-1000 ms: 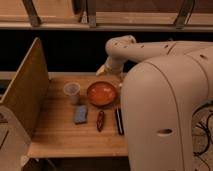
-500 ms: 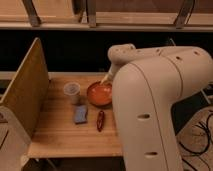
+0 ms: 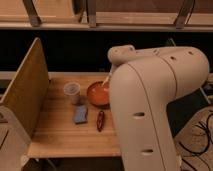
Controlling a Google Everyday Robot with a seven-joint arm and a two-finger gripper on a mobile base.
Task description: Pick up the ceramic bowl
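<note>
The ceramic bowl [image 3: 97, 93], round and shallow with a glossy orange-red inside and a darker rim, sits on the wooden table [image 3: 60, 136] right of centre. Its right part is hidden behind my big white arm [image 3: 152, 95]. The gripper [image 3: 106, 80] shows only as a thin pale piece coming out from under the arm, just above the bowl's far right rim. Most of the gripper is hidden by the arm.
A small translucent plastic cup [image 3: 72, 92] stands just left of the bowl. A blue flat object [image 3: 80, 114] and a dark red oblong object [image 3: 100, 120] lie in front of it. An upright wooden panel [image 3: 22, 92] borders the table's left side.
The white arm has swung left and lower, covering more of the table's right side and part of the bowl. The bowl and the other objects have not moved.
</note>
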